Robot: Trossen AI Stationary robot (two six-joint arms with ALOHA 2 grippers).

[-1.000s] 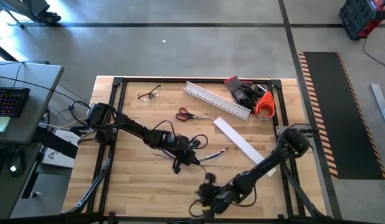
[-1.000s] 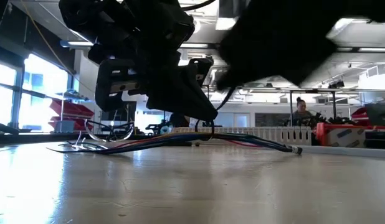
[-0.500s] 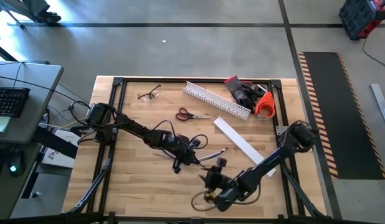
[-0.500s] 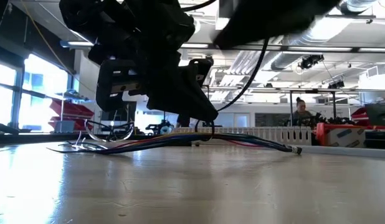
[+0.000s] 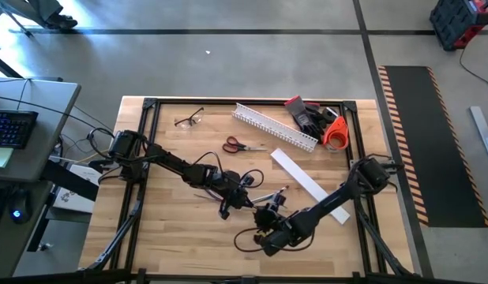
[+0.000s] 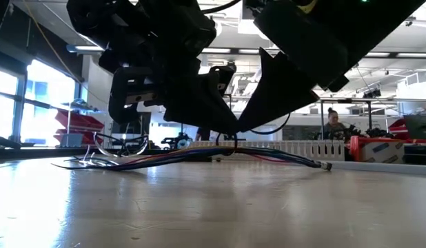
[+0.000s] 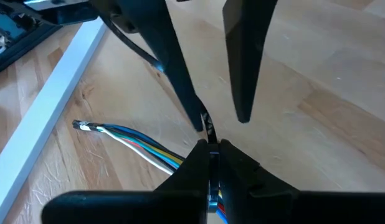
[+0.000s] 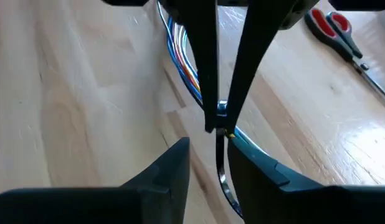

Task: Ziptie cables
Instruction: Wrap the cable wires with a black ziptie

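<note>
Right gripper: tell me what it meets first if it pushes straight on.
Likely the left gripper, shut on the ziptie at the cables; the right gripper stands open close before it, though depth is unclear.

Grey concrete floor [image 5: 252, 67] around a light wooden table [image 5: 181, 237]. Black mat [image 5: 433, 150] with orange-striped edge at right. Grey desk [image 5: 27, 170] with keyboard [image 5: 11, 128] at left. Bright windows [image 6: 44, 100], ceiling ducts [image 6: 289, 65] and 1 seated person [image 6: 332, 122] beyond.

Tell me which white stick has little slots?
The white duct near the table's far edge, its side comb-like. The white strip nearer the middle is flat and plain.
</note>
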